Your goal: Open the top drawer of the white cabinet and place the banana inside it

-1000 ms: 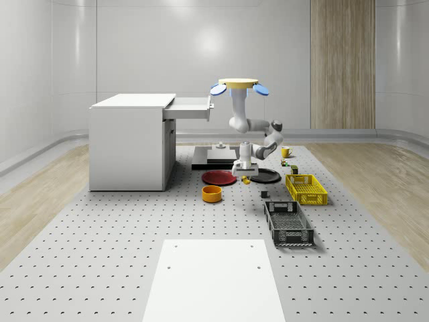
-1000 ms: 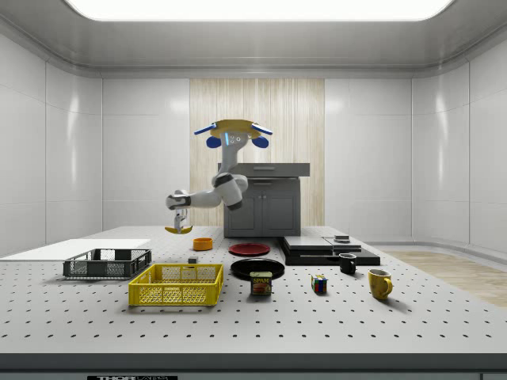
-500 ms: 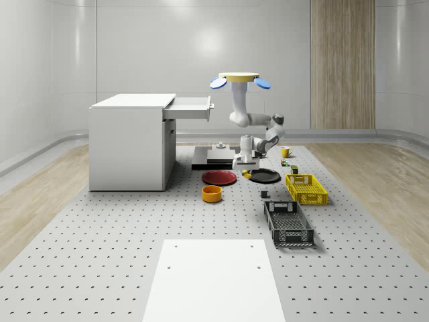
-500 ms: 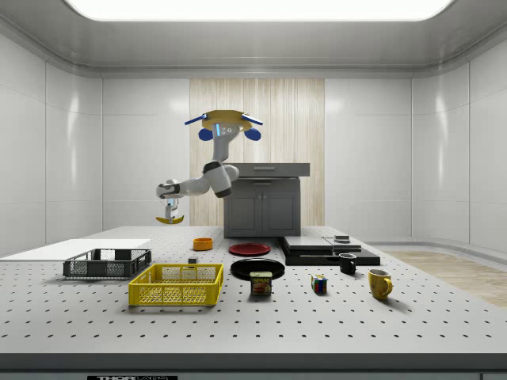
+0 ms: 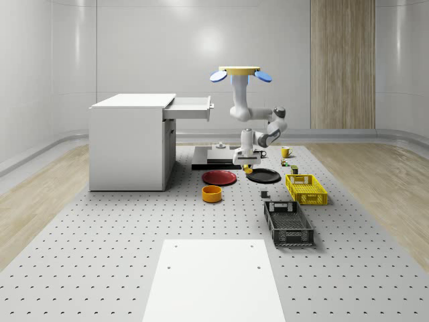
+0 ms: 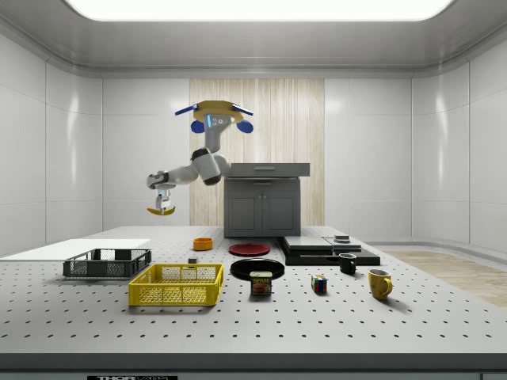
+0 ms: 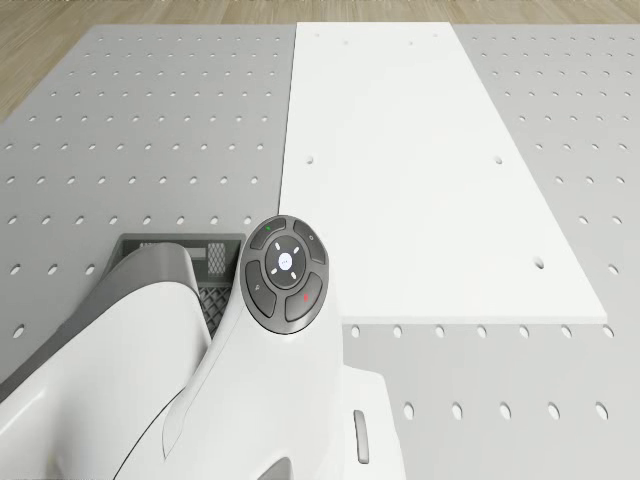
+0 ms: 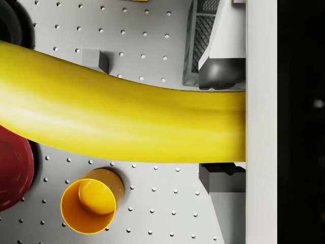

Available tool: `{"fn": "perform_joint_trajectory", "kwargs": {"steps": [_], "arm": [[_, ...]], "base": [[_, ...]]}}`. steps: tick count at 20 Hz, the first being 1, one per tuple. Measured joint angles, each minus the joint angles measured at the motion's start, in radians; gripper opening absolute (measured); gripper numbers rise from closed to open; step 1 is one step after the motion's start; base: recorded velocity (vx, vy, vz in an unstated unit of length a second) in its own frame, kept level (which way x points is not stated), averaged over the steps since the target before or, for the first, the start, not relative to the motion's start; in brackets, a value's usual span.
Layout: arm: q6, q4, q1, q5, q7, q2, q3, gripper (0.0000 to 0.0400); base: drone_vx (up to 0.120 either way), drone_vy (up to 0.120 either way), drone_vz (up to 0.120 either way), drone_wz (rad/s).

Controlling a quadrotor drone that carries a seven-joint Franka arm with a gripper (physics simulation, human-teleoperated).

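Yellow banana (image 6: 159, 211) clamped in the gripper (image 6: 163, 205), aloft over the table (image 5: 100, 228) while the drone (image 5: 240, 72) hovers beside the cabinet (image 5: 127, 144) — drawer (image 5: 191, 107) already open. Carry it level, above the drawer's rim, before lowering — release only inside.

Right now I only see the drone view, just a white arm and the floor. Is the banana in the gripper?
Observer: Yes, the gripper is shut on the banana, high above the table.
Operator: Is the drawer open?
Observer: Yes, the top drawer of the white cabinet is pulled out.
Operator: Where's the drone?
Observer: The drone hovers to the whole-scene view's right of the drawer, higher than the cabinet top.
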Motion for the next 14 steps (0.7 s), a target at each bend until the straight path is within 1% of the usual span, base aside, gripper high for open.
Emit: {"fn": "perform_joint_trajectory", "kwargs": {"steps": [3, 4, 5, 14], "arm": [[0.005, 0.000, 0.002, -0.003, -0.001, -0.006, 0.000, 0.0200], [0.007, 0.001, 0.003, -0.004, -0.002, -0.008, 0.000, 0.0200], [0.009, 0.001, 0.004, -0.004, -0.002, -0.009, 0.000, 0.0200], [0.022, 0.002, 0.010, -0.011, -0.006, -0.024, -0.001, 0.0200]], "base": [[0.120, 0.000, 0.120, 0.000], [0.120, 0.000, 0.080, 0.000], [0.120, 0.000, 0.000, 0.000], [0.000, 0.000, 0.000, 0.000]]}}
